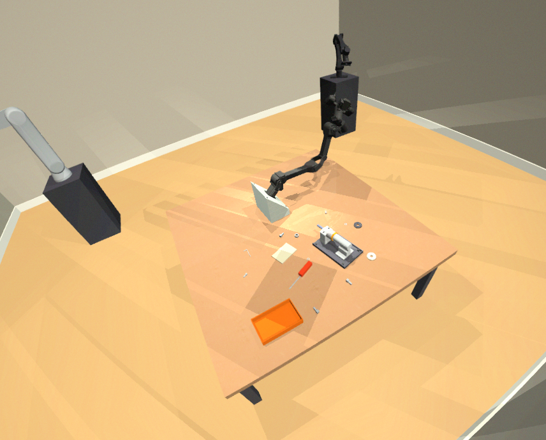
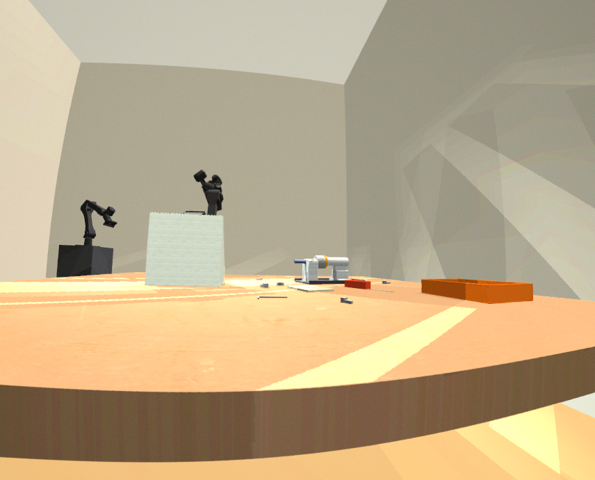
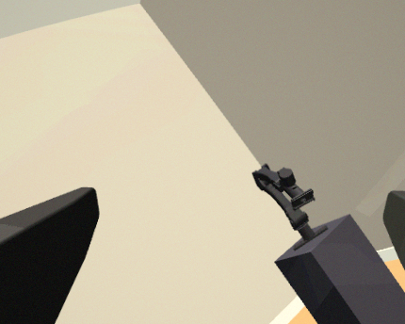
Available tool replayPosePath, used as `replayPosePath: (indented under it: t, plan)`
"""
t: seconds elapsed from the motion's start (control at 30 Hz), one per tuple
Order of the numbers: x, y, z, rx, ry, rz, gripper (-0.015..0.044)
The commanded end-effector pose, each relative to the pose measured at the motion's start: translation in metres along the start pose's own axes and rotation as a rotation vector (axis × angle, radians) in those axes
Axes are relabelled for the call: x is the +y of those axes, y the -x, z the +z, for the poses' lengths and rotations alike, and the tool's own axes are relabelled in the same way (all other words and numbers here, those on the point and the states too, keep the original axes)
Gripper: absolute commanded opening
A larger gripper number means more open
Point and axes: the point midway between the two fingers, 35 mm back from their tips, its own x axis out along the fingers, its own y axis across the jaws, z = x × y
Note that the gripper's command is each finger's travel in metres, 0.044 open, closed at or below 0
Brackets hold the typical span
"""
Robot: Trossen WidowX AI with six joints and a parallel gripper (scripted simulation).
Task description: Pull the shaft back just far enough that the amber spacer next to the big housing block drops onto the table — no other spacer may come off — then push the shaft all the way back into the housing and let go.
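Observation:
My gripper (image 3: 241, 203) is open and empty. In the top view it is raised near the back of the table, well away from the assembly. The assembly stands on a dark base plate (image 1: 349, 263). The thin blue shaft (image 1: 319, 226) (image 2: 299, 261) sticks out at its left end, beyond a white upright block (image 2: 312, 270). The amber spacer (image 1: 331, 238) (image 2: 327, 261) is a thin band around the assembly's axis, beside a long white cylinder (image 1: 342, 241) (image 2: 338, 261). Any gaps between the spacers are too small to tell. The wrist view does not show the assembly.
A pale wedge-shaped stand (image 1: 269, 206) (image 2: 185, 250) bears my arm. A red screwdriver (image 1: 305, 268) (image 2: 357, 284), a pale pad (image 1: 284, 252) and an orange tray (image 1: 277, 322) (image 2: 509, 293) lie on the table. A white washer (image 1: 368, 257) and dark ring (image 1: 354, 224) lie near the assembly.

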Motion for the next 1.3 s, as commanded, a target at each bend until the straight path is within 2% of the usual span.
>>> replayPosePath:
  t: [0.0,0.27,0.57,0.97,1.27]
  plan:
    - [0.041,0.002,0.03,-0.127,-0.035,0.08,0.044]
    - [0.133,0.032,0.104,-0.4,-0.136,0.309,0.044]
    - [0.185,0.073,0.153,-0.561,-0.27,0.514,0.044]
    - [0.231,0.158,0.223,-0.783,-0.481,0.794,0.044]
    - [0.255,0.286,0.282,-1.052,-0.637,1.183,0.044]
